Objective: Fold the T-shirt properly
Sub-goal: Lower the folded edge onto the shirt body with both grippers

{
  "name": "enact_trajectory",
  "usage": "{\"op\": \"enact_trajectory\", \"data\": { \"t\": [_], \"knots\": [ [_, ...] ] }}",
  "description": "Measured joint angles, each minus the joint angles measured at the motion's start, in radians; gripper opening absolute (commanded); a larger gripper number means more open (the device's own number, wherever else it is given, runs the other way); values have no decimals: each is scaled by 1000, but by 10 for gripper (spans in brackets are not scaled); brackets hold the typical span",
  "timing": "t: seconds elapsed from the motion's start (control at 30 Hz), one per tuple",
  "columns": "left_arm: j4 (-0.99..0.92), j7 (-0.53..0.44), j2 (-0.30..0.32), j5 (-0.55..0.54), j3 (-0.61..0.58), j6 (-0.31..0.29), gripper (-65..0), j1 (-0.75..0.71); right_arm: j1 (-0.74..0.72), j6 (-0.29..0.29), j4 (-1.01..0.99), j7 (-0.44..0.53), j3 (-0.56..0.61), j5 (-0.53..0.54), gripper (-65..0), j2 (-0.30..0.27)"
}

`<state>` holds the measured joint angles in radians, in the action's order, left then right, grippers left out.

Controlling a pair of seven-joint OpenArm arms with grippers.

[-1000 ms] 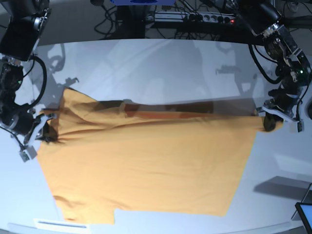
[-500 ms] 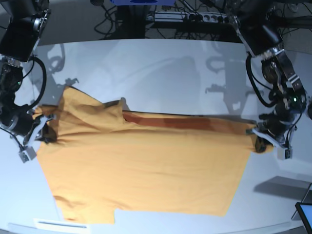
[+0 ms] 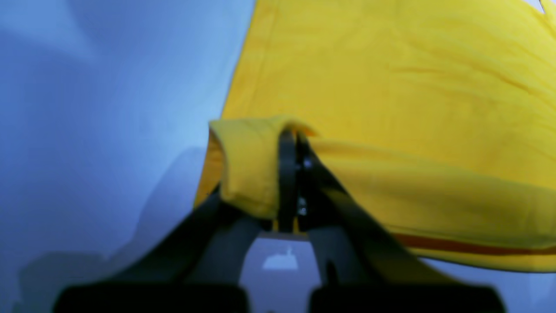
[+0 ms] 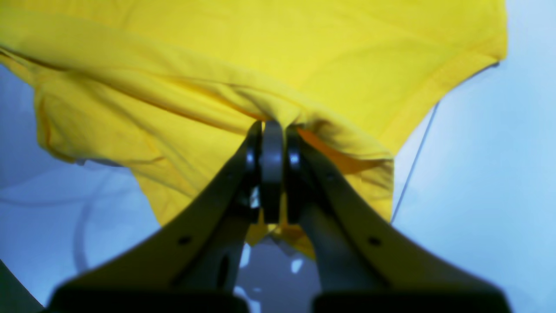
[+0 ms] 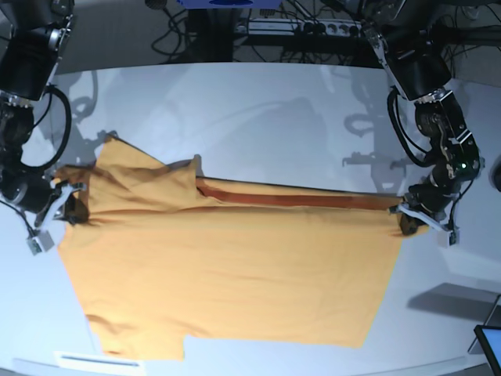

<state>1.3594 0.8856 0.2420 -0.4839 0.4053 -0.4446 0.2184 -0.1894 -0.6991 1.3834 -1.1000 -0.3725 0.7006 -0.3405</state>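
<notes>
We're clenching both pincers on the T-shirt [image 5: 227,266] spread across the table [image 5: 258,117]: left pincer [image 5: 409,222] gripping the hem corner, right pincer [image 5: 69,207] gripping the shoulder end. The lifted edge is running straight between us, the rest lying toward the near side.

Robotics lab: white table [image 5: 258,117], power strip [image 5: 325,30] and tangled cables [image 5: 196,35] behind.

White table [image 5: 258,117], power strip [image 5: 313,29] — tangled cables [image 5: 188,35] behind
</notes>
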Motion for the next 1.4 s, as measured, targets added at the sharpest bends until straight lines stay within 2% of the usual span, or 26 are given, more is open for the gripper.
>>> {"op": "enact_trajectory", "data": {
  "t": [0.13,0.33,0.47,0.77,1.03,1.2,1.4],
  "knots": [
    [-14,-19,0,6,0,0,-650,1,-3,0,-6,8,0,0,-647,0],
    [-18,-26,-2,112,0,-6,-630,13,-15,0,-7,8,0,3,-647,0],
    [-18,-26,-3,116,0,-7,-630,12,-25,0,-9,23,4,3,-647,0],
    [-21,-26,-1,137,0,-5,-630,33,-68,3,-108,105,137,-2,-647,-5],
    [-43,-32,2,137,0,-4,-630,82,-105,3,-136,109,142,-4,-647,-27],
    [-110,-35,9,136,-76,-4,-632,123,-138,1,-159,119,142,2,-647,-66],
    [-141,-74,10,136,-100,-3,-632,143,-151,3,-219,112,141,-4,-644,-66]
  ]
}}
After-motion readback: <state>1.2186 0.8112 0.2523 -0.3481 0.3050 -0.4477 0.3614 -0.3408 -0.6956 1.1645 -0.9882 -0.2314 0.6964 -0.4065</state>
